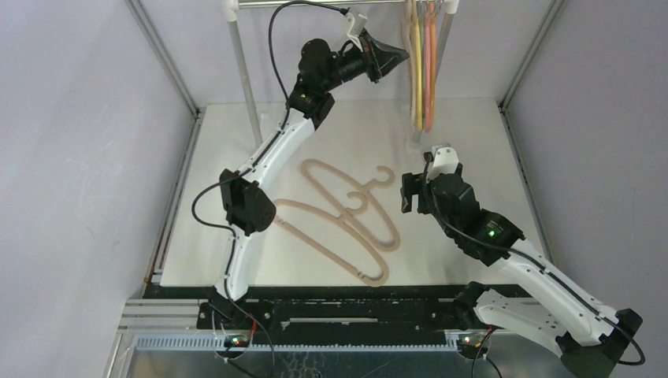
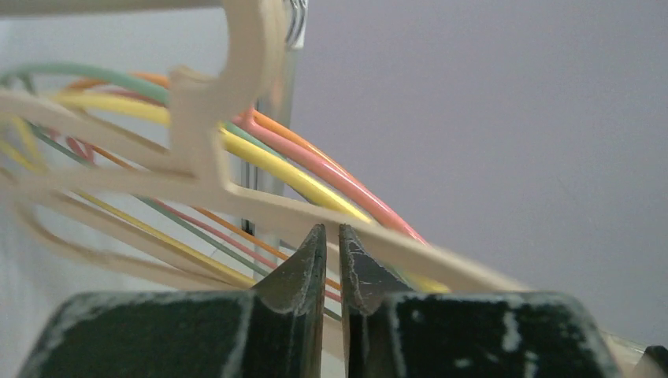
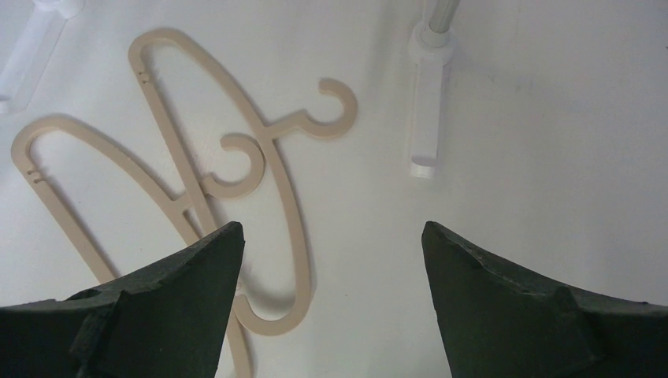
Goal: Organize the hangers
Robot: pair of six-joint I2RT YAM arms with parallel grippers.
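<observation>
Left tool point(image 2: 332, 232) pressed together by a hung beige plastic hanger point(image 2: 246, 79); right tool point(image 3: 331, 228) spread over two flat beige hangers point(image 3: 272, 132).

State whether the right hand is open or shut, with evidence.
Open. The right hand has its fingers far apart in the wrist view, gripping nothing.
</observation>
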